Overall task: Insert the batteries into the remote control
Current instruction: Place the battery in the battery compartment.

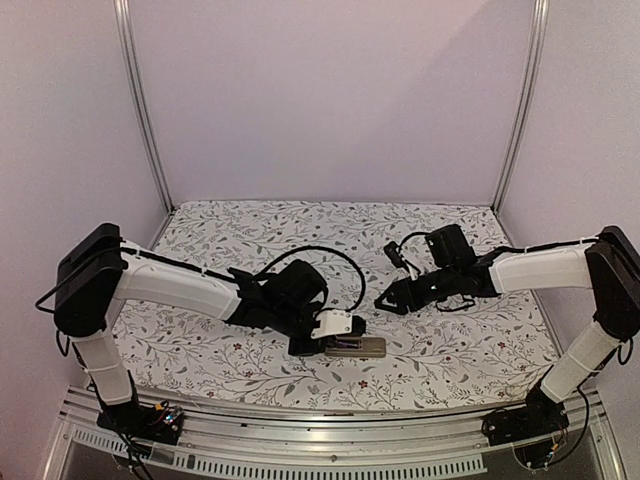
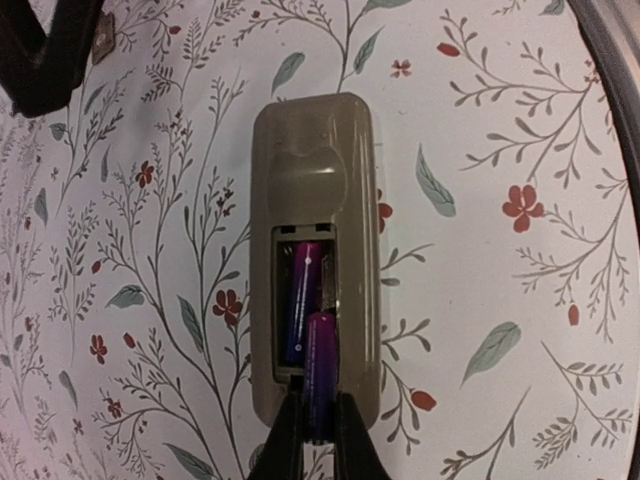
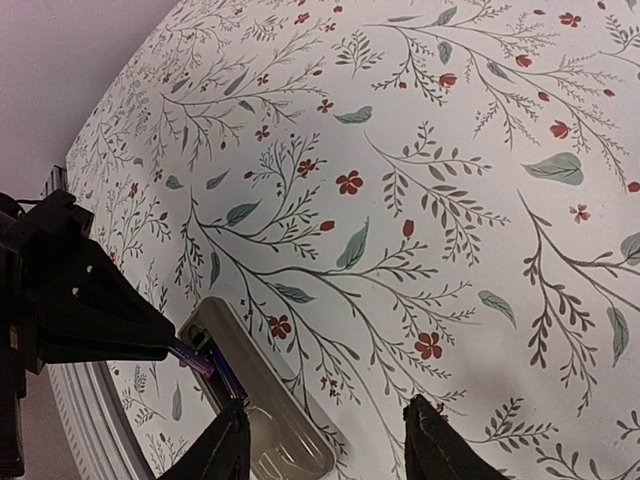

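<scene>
The remote control [image 2: 315, 250] lies face down on the floral cloth, grey-tan back up, battery bay open. One purple battery [image 2: 300, 300] lies in the bay's left slot. My left gripper [image 2: 318, 440] is shut on the second purple battery [image 2: 320, 370], whose tip is over the right slot at the bay's near end. In the top view the left gripper [image 1: 335, 325] sits at the left end of the remote [image 1: 368, 347]. My right gripper [image 3: 325, 440] is open and empty, hovering above the cloth beside the remote [image 3: 265, 400]; it shows in the top view [image 1: 385, 300] too.
The floral cloth [image 1: 440, 360] covers the table. The table's metal front rail [image 1: 330, 430] runs along the near edge and shows at the top right of the left wrist view [image 2: 615, 60]. Purple walls and metal posts [image 1: 145, 110] close the back and sides.
</scene>
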Available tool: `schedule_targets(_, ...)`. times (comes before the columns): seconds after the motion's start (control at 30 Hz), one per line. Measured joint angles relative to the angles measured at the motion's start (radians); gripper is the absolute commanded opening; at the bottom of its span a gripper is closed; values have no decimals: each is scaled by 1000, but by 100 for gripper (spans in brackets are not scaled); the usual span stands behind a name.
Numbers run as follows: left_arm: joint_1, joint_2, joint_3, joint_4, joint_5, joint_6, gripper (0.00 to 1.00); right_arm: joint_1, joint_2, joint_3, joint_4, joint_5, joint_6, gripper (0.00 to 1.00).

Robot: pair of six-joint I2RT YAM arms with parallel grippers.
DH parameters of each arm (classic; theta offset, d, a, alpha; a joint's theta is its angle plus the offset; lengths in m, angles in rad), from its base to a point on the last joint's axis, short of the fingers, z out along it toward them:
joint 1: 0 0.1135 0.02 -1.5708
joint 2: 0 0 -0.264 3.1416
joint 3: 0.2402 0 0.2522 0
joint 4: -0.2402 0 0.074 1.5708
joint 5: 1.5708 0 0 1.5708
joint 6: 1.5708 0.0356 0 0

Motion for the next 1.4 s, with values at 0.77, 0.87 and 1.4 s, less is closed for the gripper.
schedule_targets(0.77, -50, 72, 77, -45, -122, -8, 0, 22, -36, -43, -42, 23, 26, 51)
schedule_targets(0.87, -56, 68, 81, -66, -148, -5, 0, 22, -36, -43, -49, 23, 25, 51)
schedule_targets(1.4, -57, 44, 80, -114, -182, -6, 0, 73, 10, -19, -6, -65, 10, 43)
